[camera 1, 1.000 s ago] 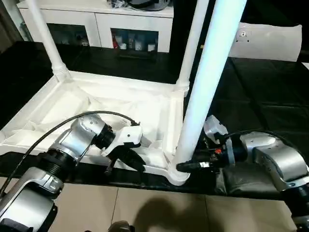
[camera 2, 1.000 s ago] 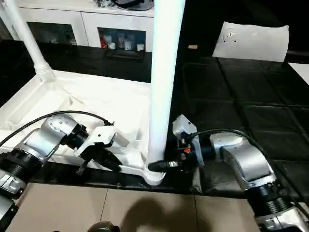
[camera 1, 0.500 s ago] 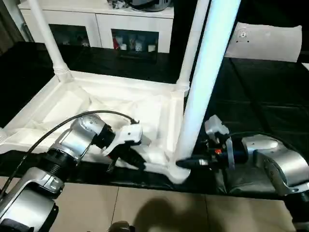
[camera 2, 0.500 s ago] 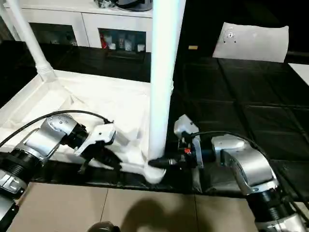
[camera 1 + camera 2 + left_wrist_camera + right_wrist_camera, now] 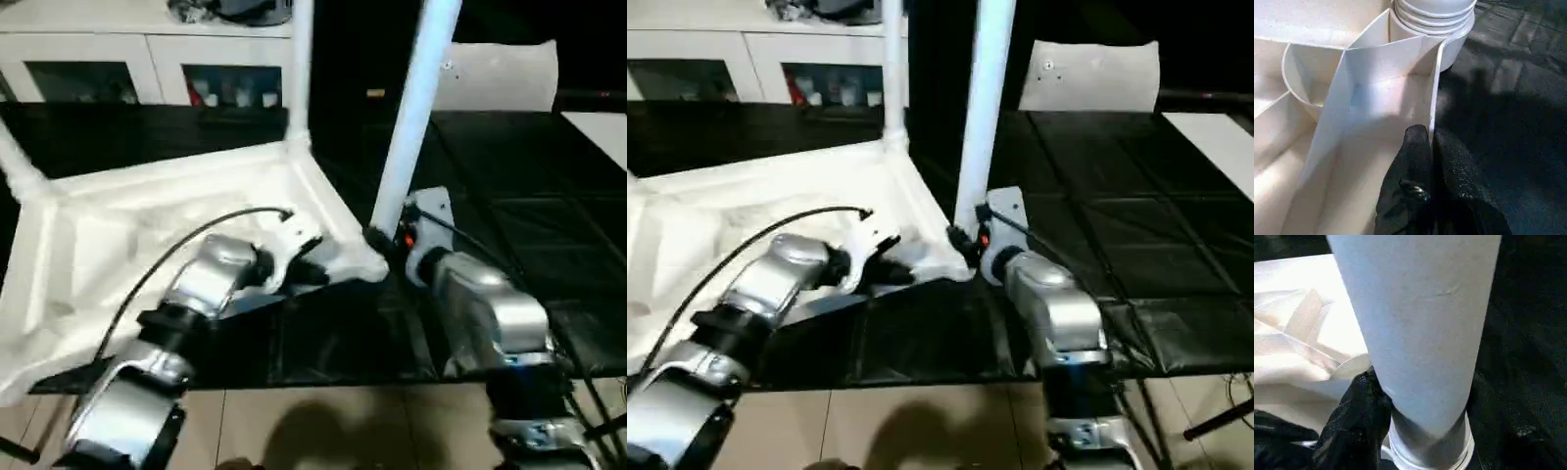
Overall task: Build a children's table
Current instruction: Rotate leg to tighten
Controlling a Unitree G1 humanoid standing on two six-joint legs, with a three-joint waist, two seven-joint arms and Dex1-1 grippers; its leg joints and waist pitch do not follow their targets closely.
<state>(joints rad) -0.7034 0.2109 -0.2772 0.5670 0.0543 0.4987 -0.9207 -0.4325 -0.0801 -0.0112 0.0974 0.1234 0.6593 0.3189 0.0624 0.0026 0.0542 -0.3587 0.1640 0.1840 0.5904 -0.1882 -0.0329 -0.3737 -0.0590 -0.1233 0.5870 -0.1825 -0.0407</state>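
Table top (image 5: 147,225) swung round since before, left gripper (image 5: 1431,142) pinching its rim, right gripper (image 5: 1415,396) clasping corner leg (image 5: 416,108)

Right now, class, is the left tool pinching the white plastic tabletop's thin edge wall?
Yes, the left tool is shut on the tabletop's thin edge wall.

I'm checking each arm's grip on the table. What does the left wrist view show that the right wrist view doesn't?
Left wrist view alone: the left gripper shut on the thin rim of the table top, with ribs and a rounded pocket behind it. Right wrist view alone: the right gripper around the base of a leg, one black finger against it. Both: the white table top, the leg's ringed foot at a corner socket, and the black mat.
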